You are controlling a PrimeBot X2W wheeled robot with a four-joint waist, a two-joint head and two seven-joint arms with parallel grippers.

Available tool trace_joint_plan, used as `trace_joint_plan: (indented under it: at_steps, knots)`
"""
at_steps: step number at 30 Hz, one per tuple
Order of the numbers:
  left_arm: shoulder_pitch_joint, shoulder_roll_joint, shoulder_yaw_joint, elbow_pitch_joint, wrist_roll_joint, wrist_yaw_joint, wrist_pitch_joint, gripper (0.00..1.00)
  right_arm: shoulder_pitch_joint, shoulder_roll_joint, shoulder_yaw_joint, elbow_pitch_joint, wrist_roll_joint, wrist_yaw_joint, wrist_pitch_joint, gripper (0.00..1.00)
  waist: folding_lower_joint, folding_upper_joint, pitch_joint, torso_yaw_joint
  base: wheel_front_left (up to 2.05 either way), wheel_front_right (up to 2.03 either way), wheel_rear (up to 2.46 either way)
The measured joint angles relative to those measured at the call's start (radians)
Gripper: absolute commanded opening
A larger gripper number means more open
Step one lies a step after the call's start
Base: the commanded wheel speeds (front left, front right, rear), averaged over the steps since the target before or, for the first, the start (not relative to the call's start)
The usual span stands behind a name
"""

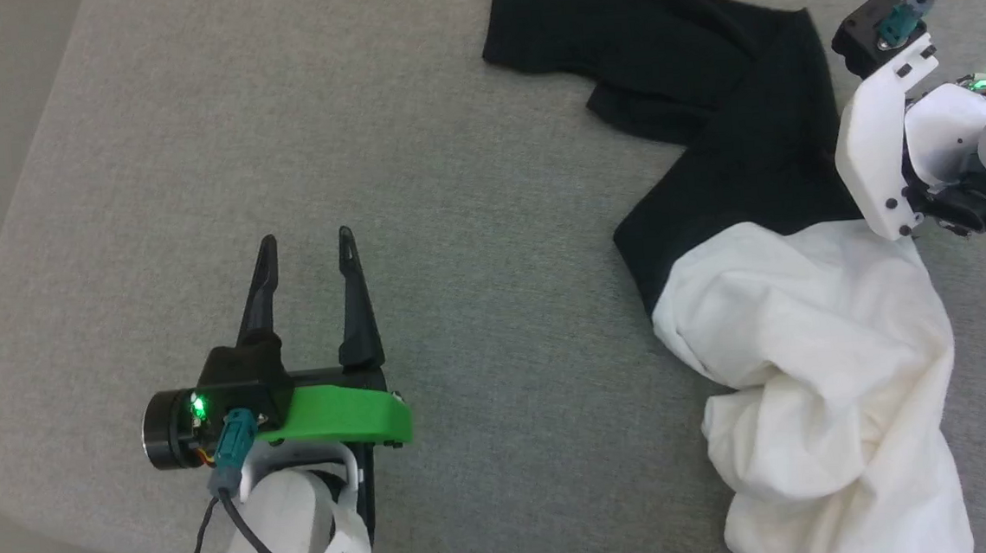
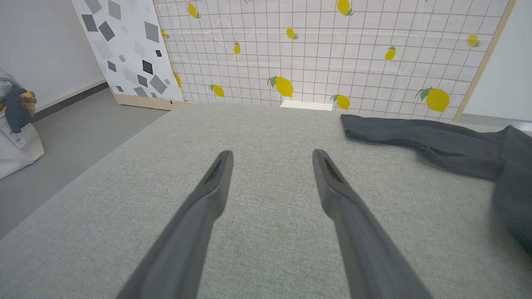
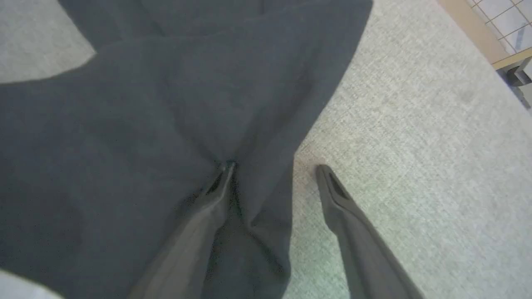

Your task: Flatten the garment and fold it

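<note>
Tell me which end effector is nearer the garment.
Right. The right end effector stands open at the black edge of the garment, one finger over the cloth. The left end effector is open over the bare grey surface, well apart on the garment's left.

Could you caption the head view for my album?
Open left gripper over grey fabric surface, crumpled black-and-white garment to its right.

- A grey fabric table [image 1: 276, 153] lay near.
- A lemon-print screen [image 2: 332, 50] stood at its far edge.
- A speckled panel [image 2: 129, 50] leaned far left.
- A white bag [image 2: 16, 145] sat left.
</note>
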Motion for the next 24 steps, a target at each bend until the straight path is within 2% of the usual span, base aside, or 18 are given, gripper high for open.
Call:
trace_joint_plan:
  at_steps: [4, 6, 12, 16, 20, 24]
  knots:
    - [-0.003, 0.0, -0.003, 0.001, -0.003, 0.009, 0.0, 1.0, -0.029, -0.016, 0.05, 0.023, 0.04, 0.0, 0.0, 1.0, -0.0002, -0.0001, 0.023, 0.022, 0.0, 0.0, 0.0]
    - [-0.003, 0.0, -0.002, 0.003, -0.002, 0.011, 0.0, 1.0, -0.039, -0.02, 0.068, 0.026, 0.059, 0.0, -0.023, 0.0, -0.0001, 0.0, 0.024, 0.023, 0.0, 0.0, 0.0]
    - [0.0, 0.0, 0.026, 0.016, 0.013, 0.008, 0.0, 1.0, -0.042, -0.02, 0.13, 0.031, 0.082, 0.001, -0.2, 0.0, -0.0001, 0.0, -0.001, 0.005, 0.0, 0.0, 0.0]
    - [0.024, -0.001, 0.056, 0.026, 0.029, -0.002, 0.0, 1.0, -0.046, -0.059, 0.16, -0.01, 0.071, 0.001, -0.38, 0.0, -0.0001, 0.0, -0.042, -0.018, 0.0, 0.0, 0.0]
    - [0.071, 0.0, 0.087, 0.034, 0.04, -0.011, 0.0, 1.0, -0.046, -0.111, 0.144, -0.104, 0.091, 0.001, -0.549, 0.0, -0.0001, 0.0, -0.096, -0.055, 0.0, 0.0, 0.0]
    - [0.109, -0.001, 0.105, 0.035, 0.048, -0.018, 0.0, 1.0, 0.041, -0.213, 0.092, -0.226, 0.137, 0.001, -0.659, 0.0, -0.0001, 0.0, -0.145, -0.098, 0.0, 0.0, 0.0]
